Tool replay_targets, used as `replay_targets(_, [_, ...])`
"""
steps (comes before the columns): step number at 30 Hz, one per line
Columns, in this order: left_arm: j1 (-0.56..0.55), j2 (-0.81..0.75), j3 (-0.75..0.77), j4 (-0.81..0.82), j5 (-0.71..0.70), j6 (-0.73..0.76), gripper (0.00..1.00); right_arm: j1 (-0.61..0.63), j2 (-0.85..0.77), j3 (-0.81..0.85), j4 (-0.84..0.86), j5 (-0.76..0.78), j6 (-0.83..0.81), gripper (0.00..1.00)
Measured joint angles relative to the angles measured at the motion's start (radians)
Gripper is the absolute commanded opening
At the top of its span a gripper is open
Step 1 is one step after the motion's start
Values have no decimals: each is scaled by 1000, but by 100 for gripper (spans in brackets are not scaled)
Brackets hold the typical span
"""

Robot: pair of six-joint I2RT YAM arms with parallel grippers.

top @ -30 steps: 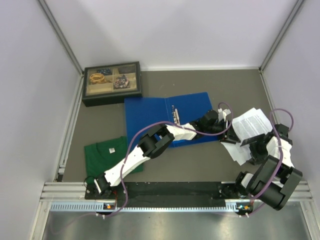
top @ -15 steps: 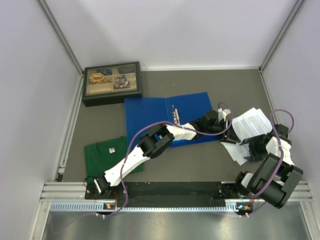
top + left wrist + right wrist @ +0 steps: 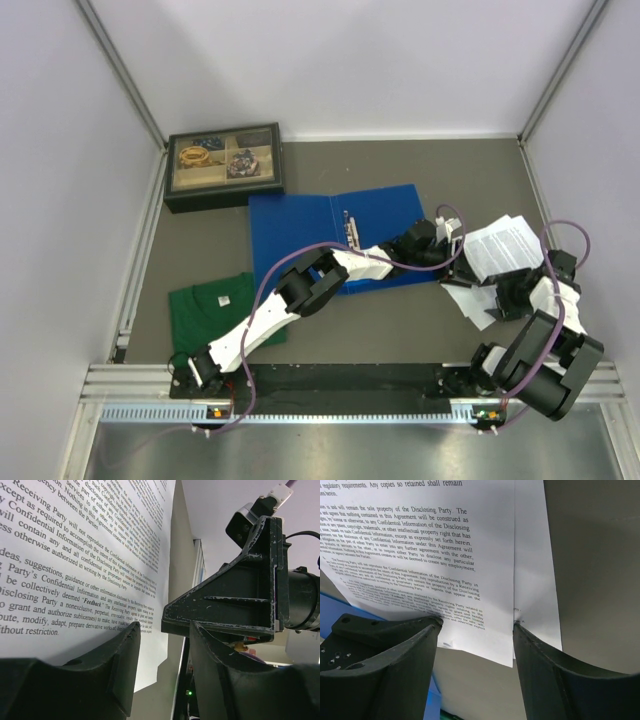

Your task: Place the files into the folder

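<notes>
White printed paper sheets (image 3: 503, 248) are sitting near tabletop's right edge, next to open blue plastic ring binder (image 3: 300, 225). Left gripper (image 3: 165, 630) & right gripper (image 3: 476, 622) are both hovering part-open at sheet edges, gripping nothing. Risk: floppy top sheet is prob peeling off alone, buckling btwn arms

White arm links (image 3: 245, 340), black joints (image 3: 300, 290), purple cables (image 3: 262, 290), matte black claw fingers (image 3: 100, 680)

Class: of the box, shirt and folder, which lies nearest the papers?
The blue folder, open mid-table, its right edge close to the papers; the green shirt and dark box lie farther left.
</notes>
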Motion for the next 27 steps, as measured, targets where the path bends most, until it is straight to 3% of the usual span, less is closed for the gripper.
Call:
replay_targets(7, [2, 6, 0, -12, -6, 1, 35, 9, -2, 5, -1, 16, 3, 69])
replay_targets(18, [-8, -20, 3, -140, -91, 70, 32, 10, 11, 40, 2, 116, -38, 73])
replay_targets(27, [-10, -24, 40, -226, -111, 103, 27, 3, 46, 46, 56, 68, -61, 68])
